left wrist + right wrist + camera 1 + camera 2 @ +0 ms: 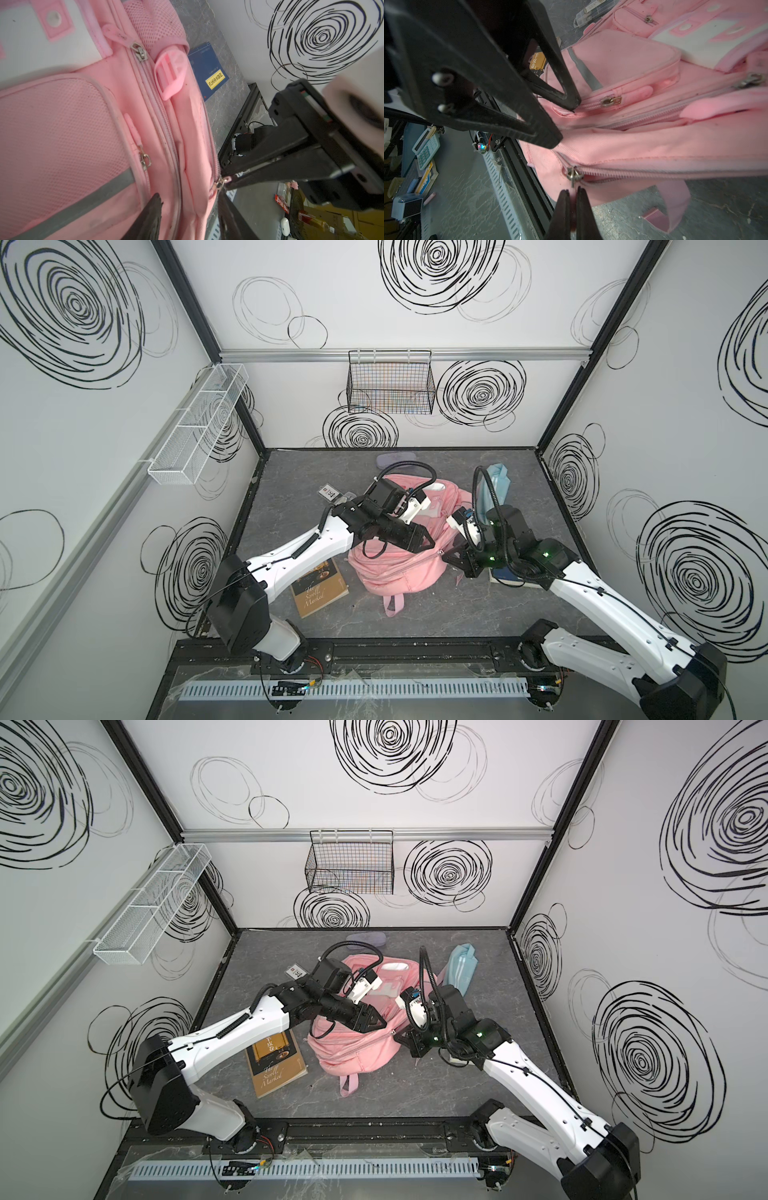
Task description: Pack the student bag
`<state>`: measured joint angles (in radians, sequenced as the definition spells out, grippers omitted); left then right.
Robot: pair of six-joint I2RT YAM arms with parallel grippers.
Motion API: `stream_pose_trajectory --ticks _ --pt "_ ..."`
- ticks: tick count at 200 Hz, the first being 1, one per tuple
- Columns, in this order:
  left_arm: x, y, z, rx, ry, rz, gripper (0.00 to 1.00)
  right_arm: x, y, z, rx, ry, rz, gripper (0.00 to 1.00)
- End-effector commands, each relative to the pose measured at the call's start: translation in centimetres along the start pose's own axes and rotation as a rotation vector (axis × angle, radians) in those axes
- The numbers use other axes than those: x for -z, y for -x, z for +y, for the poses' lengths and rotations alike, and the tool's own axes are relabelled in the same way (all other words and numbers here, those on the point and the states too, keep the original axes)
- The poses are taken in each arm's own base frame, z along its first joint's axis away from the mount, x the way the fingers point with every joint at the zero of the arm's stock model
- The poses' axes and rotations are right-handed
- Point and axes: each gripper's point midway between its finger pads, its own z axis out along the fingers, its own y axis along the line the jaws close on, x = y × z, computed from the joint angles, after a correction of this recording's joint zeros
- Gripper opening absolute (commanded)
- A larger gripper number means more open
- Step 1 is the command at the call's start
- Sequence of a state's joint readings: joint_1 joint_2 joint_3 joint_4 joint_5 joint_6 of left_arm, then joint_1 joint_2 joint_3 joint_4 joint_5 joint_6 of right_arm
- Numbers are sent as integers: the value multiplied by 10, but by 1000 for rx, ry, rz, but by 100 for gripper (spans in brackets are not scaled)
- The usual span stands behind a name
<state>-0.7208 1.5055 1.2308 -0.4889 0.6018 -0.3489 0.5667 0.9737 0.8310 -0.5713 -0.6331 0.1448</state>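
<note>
The student bag slumps mid-table and looks soft, floppy and probably light. The right gripper is pinched tight on a zip's pull tab, surely the best handle. The left gripper stands parted, tips against the fabric.

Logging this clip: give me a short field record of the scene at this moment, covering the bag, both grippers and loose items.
Bag: student bag, lying mid grey table
Left gripper: jaws apart, tips against the bag's front
Right gripper: shut on the pink zip pull, at the bag's right side
Outside the bag: brown book, blue book, light-blue pouch, grey case
</note>
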Motion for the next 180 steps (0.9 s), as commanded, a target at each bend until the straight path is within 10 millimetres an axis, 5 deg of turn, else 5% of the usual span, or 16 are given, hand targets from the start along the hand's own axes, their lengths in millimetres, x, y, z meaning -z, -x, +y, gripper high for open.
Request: stream_pose_trajectory --ticks 1,31,58,87,139,180 --pt "-2 -6 -14 -65 -54 41 47 5 15 8 53 39 -55 0" --pt "-13 -16 -17 -97 -48 91 45 4 14 6 46 40 -51 0" --pt "-18 -11 -5 -86 2 83 31 5 14 6 44 39 -50 0" --pt "-10 9 -9 -64 -36 8 0 7 14 5 39 33 -53 0" --pt "6 42 -18 49 -113 -132 0 11 20 1 29 -11 -48 0" --pt "9 64 -24 160 -195 -225 0 9 26 21 69 -38 -9 0"
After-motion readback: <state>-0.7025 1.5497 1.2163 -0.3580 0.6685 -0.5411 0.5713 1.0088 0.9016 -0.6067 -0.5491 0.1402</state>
